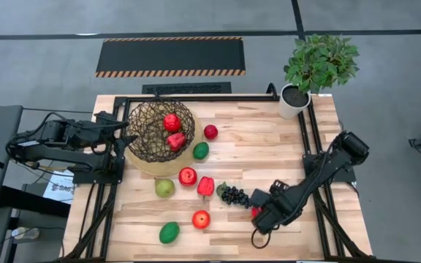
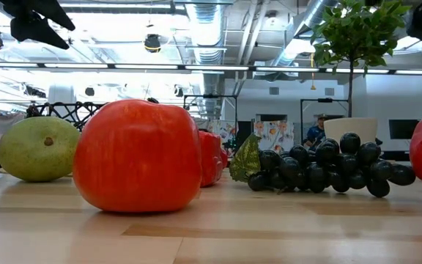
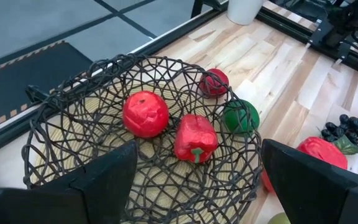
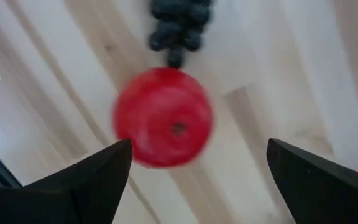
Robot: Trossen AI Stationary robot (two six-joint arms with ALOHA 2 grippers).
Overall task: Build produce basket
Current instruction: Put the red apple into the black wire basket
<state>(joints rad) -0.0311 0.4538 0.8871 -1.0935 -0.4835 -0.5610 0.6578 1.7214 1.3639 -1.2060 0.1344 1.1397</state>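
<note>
while the right pincer (image 1: pixel 264 217) hangs over the tabletop (image 1: pixel 269 146) at about 5 o'clock, its fingers (image 4: pixel 86 186) spread wide with nothing between them, a red apple (image 4: pixel 163 117) lies beneath, off-centre toward the left finger, so the coming move looks like a small shift and a drop. the grape bunch (image 1: pixel 234 196) sits just beside the apple toward 10 o'clock, its long axis running 3 to 9; that is the crowded side, and a finger could nudge it. toward 5 and 6 o'clock there is bare wood, but the edge is near. the basket (image 1: pixel 150 150) stands at 10 o'clock, well apart, already holding an apple (image 3: pixel 145 114) and a pepper (image 3: pixel 195 138). the left pincer (image 1: pixel 126 137) waits at the basket's 9 o'clock rim, also wide and holding nothing, much nearer the basket but far from this apple.
</note>
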